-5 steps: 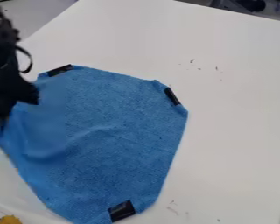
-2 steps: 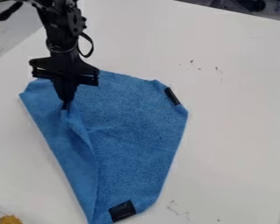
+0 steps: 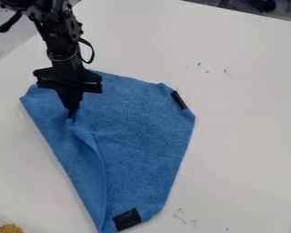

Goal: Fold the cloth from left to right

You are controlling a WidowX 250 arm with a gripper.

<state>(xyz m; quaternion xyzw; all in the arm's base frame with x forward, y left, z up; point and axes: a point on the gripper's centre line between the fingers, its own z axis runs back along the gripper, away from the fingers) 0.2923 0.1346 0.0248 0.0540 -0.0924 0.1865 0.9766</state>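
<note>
The gripper (image 3: 71,113) hangs over the upper left part of the blue cloth (image 3: 142,123), shut on its left corner. That corner is drawn inward over the cloth, and a folded flap (image 3: 78,159) runs down the left side to the bottom tip. Black tape patches mark the cloth's upper right edge (image 3: 179,100) and its bottom (image 3: 127,219). The gripper's body covers part of the cloth's top left.
The white table (image 3: 245,113) surrounds the cloth and carries small dark marks to the right of it. An orange-yellow object (image 3: 11,228) sits at the bottom left corner. Dark items stand beyond the table's top right edge.
From the far left the gripper has come rightward with the cloth's left corner, and the left side has folded over. Since the middle frame it has lowered slightly in the view.
</note>
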